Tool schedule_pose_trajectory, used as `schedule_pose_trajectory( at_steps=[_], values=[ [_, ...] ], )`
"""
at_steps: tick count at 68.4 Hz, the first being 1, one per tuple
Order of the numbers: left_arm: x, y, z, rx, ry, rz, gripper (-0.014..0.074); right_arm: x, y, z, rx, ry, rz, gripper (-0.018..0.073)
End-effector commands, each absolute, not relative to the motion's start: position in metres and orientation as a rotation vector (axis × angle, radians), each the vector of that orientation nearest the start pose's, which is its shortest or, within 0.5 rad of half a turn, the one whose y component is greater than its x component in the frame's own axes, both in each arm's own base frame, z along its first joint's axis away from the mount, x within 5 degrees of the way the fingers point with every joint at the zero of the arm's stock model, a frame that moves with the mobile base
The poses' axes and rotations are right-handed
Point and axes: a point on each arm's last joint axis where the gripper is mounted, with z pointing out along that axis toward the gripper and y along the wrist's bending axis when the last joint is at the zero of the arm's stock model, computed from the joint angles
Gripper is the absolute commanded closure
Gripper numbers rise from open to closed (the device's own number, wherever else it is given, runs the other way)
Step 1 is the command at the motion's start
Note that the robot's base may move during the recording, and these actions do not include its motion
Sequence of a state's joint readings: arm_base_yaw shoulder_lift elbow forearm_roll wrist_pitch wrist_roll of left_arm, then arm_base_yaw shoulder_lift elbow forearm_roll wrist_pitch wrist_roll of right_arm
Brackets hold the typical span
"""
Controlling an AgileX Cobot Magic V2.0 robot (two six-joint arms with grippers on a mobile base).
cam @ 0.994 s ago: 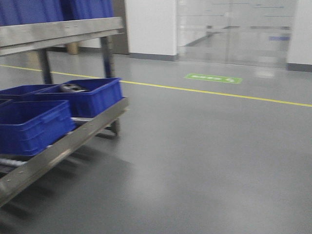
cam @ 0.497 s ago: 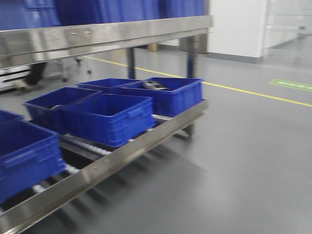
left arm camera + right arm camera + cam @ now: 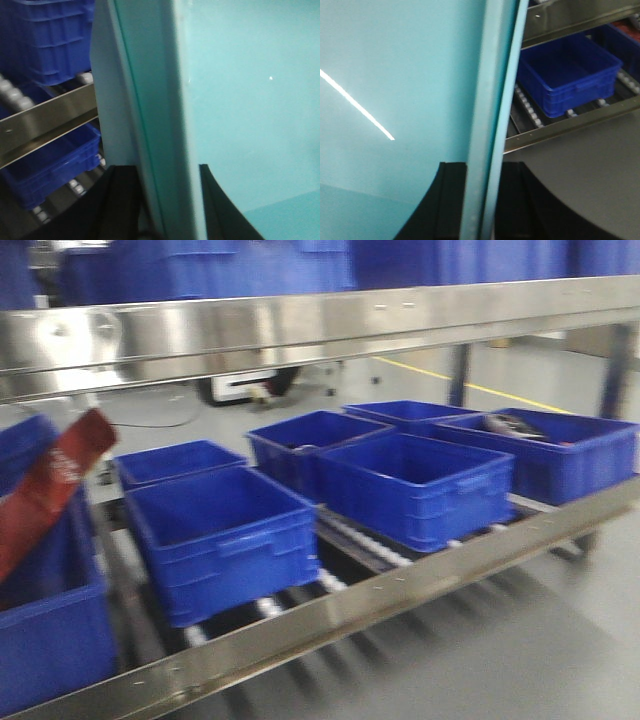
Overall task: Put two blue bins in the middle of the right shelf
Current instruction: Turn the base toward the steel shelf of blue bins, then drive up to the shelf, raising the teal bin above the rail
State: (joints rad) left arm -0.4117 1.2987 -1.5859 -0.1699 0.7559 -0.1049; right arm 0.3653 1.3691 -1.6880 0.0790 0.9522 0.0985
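A light teal-blue bin fills both wrist views. Its wall [image 3: 240, 100] runs up between the black fingers [image 3: 120, 200] of my left gripper [image 3: 165, 205], which is shut on it. In the right wrist view the same bin's rim [image 3: 492, 100] stands between the dark fingers [image 3: 450, 200] of my right gripper [image 3: 482, 205], also shut on it. Neither gripper shows in the front view. There, several dark blue bins sit on a steel roller shelf, among them one [image 3: 222, 530] at the near left, one [image 3: 415, 480] in the middle and one [image 3: 545, 445] at the right.
The shelf's front rail [image 3: 400, 590] crosses low, and an upper steel beam [image 3: 300, 325] carries more blue bins [image 3: 250, 265]. A red object [image 3: 50, 490] sticks out of the leftmost bin. Grey floor [image 3: 590, 175] lies before the rack. Stacked blue bins [image 3: 55, 40] sit left of my left gripper.
The front view has swung left along the rack. The open floor and yellow line have mostly gone out of view, and the shelf with its blue bins now fills the frame, closer.
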Motion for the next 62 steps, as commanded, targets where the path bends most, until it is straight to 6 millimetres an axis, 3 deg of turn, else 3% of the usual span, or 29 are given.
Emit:
schedule_pose_trajectory(
  at_steps=[1, 62],
  values=[
    [0.2347, -0.1167, 0.5075, 0.213, 1.821, -0.618, 0.0707, 0.2581, 0.1016, 0.4933, -0.283, 2.014, 0.341, 0.0713],
    [0.2347, -0.1167, 0.5075, 0.213, 1.821, -0.618, 0.0707, 0.2581, 0.1016, 0.4933, -0.283, 2.014, 0.341, 0.0713]
  ],
)
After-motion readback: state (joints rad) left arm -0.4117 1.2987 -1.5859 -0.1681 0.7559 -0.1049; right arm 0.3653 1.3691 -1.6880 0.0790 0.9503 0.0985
